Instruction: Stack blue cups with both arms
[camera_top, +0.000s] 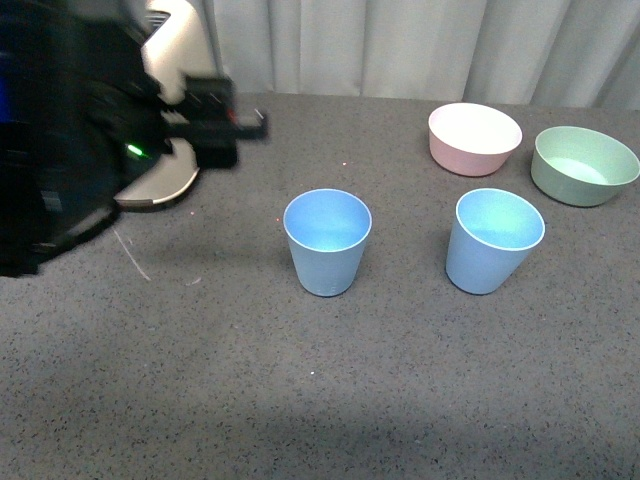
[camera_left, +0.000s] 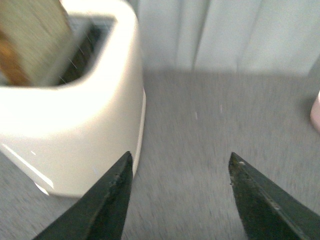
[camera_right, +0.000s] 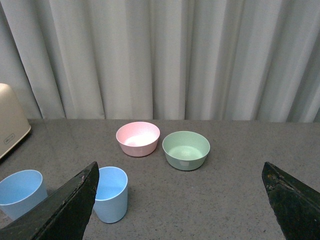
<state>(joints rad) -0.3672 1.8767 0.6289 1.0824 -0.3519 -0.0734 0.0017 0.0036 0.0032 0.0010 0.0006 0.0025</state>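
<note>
Left gripper (camera_left: 181, 156) seemingly spread; two blue cups (camera_top: 327, 245) (camera_top: 494, 245), two bowls (camera_top: 474, 138) (camera_top: 584, 165).

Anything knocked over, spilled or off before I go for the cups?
Nothing stands out. The left cup and right cup stand upright, empty and apart; the pink bowl and green bowl sit upright behind them. Only a faint pale streak marks the table near the toaster.

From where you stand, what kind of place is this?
Probably a staged test table rather than a real kitchen: grey tabletop, pale curtain as backdrop, and a cream toaster near two blue cups.
</note>
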